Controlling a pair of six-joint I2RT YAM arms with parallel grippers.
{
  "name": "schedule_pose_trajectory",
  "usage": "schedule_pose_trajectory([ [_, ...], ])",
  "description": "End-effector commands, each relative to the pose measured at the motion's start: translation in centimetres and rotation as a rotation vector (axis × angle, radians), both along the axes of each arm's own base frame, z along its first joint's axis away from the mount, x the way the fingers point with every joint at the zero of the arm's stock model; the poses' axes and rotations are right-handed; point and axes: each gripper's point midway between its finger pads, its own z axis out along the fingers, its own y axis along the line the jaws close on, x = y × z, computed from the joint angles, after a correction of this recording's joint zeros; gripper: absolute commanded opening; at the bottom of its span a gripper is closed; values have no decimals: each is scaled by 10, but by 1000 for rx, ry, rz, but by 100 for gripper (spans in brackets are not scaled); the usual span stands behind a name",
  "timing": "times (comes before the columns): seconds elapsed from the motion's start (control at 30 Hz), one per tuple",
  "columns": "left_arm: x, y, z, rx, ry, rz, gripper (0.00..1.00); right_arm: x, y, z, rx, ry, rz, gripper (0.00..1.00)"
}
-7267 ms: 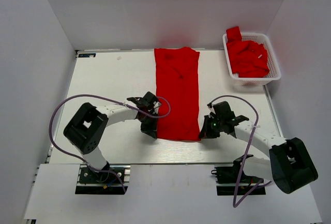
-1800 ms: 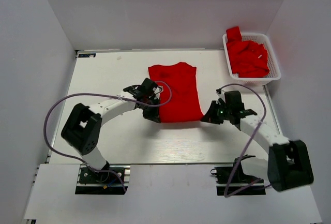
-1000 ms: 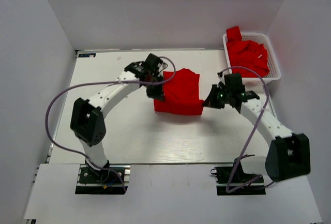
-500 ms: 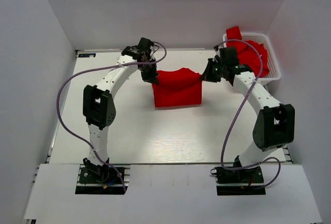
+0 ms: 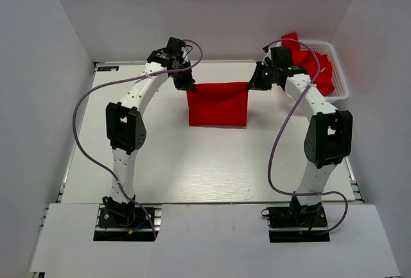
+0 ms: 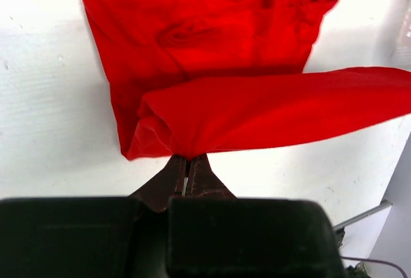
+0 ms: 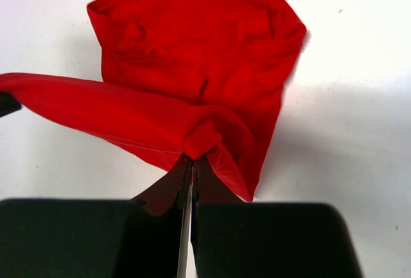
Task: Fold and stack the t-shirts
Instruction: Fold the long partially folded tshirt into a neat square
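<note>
L gripper [image 5: 185,85] & R gripper [image 5: 254,86] each clenched on 1 corner of the red t-shirt [image 5: 217,106]. Its raised edge is stretched btwn them near the far edge of the table [image 5: 160,156], middle; the rest lies on the top. White basket [image 5: 339,67] w/ more red shirts [image 5: 324,76] at far-right corner.

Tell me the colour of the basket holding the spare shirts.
White; the basket shows best in top external.

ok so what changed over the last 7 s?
The left pincer and right pincer, each shut on a near corner of the red t-shirt, swept away from the arm bases and carried its near hem over the far half. The long strip is now folded short, with the held edge still raised. No release visible. The basket stayed put.
</note>
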Motion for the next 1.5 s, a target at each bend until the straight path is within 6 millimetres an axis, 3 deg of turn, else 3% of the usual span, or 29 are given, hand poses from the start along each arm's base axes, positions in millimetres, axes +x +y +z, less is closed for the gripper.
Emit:
schedule_pose_trajectory([
  [0.0,22,12,12,-4,-72,22,0,21,-9,8,-2,-38,3,0],
  [0.07,37,13,10,-2,-125,6,0,29,-7,-1,-2,-27,4,0],
  [0.13,47,6,11,-28,-162,-14,0,38,-9,2,-1,-48,-2,0],
  [0.27,59,5,6,-21,-204,-9,0,56,-9,-18,-17,-49,-15,0],
  [0.3,63,8,4,-7,-213,5,0,62,-7,-12,-14,-74,-12,0],
  [0.37,70,11,3,-13,-235,14,0,69,-8,-20,-13,-67,-20,0],
  [0.6,87,12,-29,-8,-228,36,0,84,-2,-45,19,-46,-19,0],
  [0.63,90,11,-28,-12,-240,37,3,91,-1,-40,28,-73,-21,0],
  [0.7,93,12,-41,1,-221,53,11,95,2,-48,39,-68,-24,0],
  [0.8,108,20,-38,11,-266,95,18,118,9,-42,77,-165,-14,0],
  [0.87,120,28,-36,15,-296,132,48,132,15,-35,113,-215,2,7],
  [0.9,133,33,-19,4,-346,151,72,145,17,-40,117,-230,0,17],
  [0.93,137,35,-15,-13,-344,167,100,153,15,-35,117,-247,-14,53],
  [0.97,141,40,-6,-22,-365,164,100,164,16,-7,128,-293,-24,90],
  [1.03,145,41,8,-21,-404,163,100,166,14,-3,138,-291,-28,90],
  [1.07,142,43,28,-16,-444,148,100,164,12,-1,135,-291,-32,90],
  [1.13,135,48,28,7,-443,141,100,154,12,28,130,-337,-18,90],
  [1.2,122,51,27,31,-434,104,100,136,11,23,116,-305,-2,90],
  [1.3,97,46,-4,77,-344,13,100,100,4,34,103,-280,4,90],
  [1.33,95,41,-4,84,-349,-10,100,88,1,0,86,-204,-1,90],
  [1.37,86,41,-18,90,-299,-34,100,76,1,27,96,-249,3,90],
  [1.4,81,33,-22,85,-292,-73,100,71,-1,29,95,-263,3,90],
  [1.43,78,31,-31,79,-266,-85,100,51,-2,-2,82,-188,8,90],
  [1.47,74,31,-38,80,-252,-102,100,41,-4,17,84,-223,10,90],
])
